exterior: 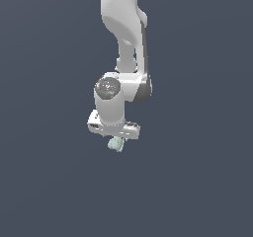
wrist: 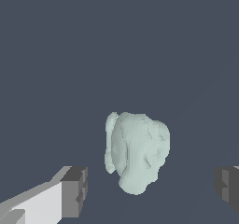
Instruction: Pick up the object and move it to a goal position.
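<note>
While arm hangs vertical, gripper point(wrist: 149, 190) jaws spread wide, straddling mint blob point(wrist: 137, 150), no contact.

Pale mint-green on the lumpy object point(wrist: 136, 150), lighter on its raised folds, faintly shaded in the creases. White on the Panda arm point(exterior: 123, 19) and the gripper point(exterior: 115, 132) body, dark grey at the arm's joint seams. Dark grey on the finger pads point(wrist: 74, 192). Flat, unpatterned slate blue-grey across the background point(exterior: 44, 132).
</note>
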`<act>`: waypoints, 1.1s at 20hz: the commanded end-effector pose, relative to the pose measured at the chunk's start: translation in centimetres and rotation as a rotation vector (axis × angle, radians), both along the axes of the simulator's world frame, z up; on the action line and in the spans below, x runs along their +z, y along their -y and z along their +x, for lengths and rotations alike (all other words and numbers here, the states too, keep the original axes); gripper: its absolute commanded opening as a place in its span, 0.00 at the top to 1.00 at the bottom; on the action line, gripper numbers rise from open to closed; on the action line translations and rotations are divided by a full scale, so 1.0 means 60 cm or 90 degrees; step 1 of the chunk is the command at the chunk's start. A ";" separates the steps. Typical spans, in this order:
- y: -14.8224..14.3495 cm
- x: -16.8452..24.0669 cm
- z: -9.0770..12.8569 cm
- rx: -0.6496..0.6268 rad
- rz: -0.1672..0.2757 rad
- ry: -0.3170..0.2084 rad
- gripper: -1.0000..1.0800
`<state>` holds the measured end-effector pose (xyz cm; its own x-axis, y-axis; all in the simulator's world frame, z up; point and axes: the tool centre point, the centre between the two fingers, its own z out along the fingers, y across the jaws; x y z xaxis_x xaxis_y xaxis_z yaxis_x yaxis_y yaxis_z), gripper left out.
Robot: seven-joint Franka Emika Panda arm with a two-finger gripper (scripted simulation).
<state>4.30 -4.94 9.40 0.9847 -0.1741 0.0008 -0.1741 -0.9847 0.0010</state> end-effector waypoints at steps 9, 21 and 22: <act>0.007 -0.021 0.003 -0.011 0.001 -0.001 0.04; 0.008 -0.097 0.003 -0.013 0.001 0.000 0.04; 0.008 -0.097 0.004 -0.013 0.001 0.000 0.04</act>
